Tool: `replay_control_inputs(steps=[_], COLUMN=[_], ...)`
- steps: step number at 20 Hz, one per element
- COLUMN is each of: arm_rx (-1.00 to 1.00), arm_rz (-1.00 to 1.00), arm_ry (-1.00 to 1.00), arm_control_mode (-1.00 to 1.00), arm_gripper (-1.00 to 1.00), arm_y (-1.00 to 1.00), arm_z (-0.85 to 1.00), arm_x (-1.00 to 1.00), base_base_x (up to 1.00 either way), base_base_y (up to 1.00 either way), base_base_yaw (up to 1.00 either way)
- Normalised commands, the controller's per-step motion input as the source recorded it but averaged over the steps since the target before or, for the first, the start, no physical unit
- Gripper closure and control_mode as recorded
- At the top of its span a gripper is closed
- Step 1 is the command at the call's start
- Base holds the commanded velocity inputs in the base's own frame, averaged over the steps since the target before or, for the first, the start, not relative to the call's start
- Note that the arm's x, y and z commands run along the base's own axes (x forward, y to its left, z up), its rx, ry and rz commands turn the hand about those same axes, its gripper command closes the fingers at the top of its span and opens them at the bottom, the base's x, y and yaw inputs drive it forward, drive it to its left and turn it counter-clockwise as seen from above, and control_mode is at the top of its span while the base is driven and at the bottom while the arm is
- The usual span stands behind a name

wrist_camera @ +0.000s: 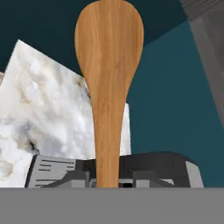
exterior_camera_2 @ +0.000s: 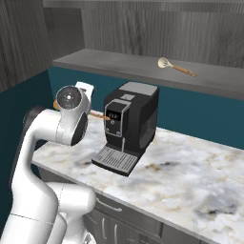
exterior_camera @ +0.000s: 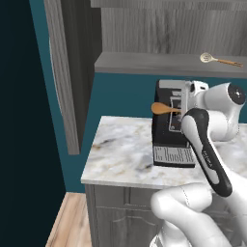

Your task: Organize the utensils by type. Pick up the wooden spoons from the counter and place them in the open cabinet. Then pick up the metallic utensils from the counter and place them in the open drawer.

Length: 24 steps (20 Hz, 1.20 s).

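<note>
Spoons: one gripped (wrist_camera: 108, 87), one shelved (exterior_camera_2: 174, 66).

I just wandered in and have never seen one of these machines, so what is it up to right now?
The white arm's hand is holding an orange-brown wooden spoon by its handle, lifted above the marble counter beside a black coffee machine. Another wooden spoon with a pale bowl already lies on the grey shelf board of the cabinet above. The held spoon is not yet on that shelf.

White-grey marble desk (exterior_camera_2: 190, 186) with tan and grey veins, carrying a black coffee machine (exterior_camera_2: 128, 126) near its left part. Above, grey cabinet shelf (exterior_camera_2: 109, 62), carrying a pale-bowled wooden spoon (exterior_camera_2: 175, 67) towards the right.
</note>
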Motion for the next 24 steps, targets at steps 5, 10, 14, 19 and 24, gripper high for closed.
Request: replay_control_inputs(steps=[5, 10, 14, 19, 24], arm_rx=[-0.11, -0.09, -0.13, -0.1, -0.1], arm_rz=[0.09, 0.04, 0.0, 0.0, 0.0], arm_ry=[-0.27, -0.17, -0.11, -0.03, -0.01], arm_control_mode=[-1.0, -1.0, -1.0, -1.0, -1.0], arm_gripper=[1.0, 1.0, 1.0, 1.0, 1.0], arm_y=[0.1, 0.11, 0.03, 0.0, 0.0], arm_z=[0.85, 0.79, 0.61, 0.61, 0.29], arm_x=[0.27, 0.38, 0.59, 0.68, 0.73], base_base_x=[0.0, 0.0, 0.0, 0.0, 0.0], base_base_y=[0.0, 0.0, 0.0, 0.0, 0.0], base_base_yaw=[0.0, 0.0, 0.0, 0.0, 0.0])
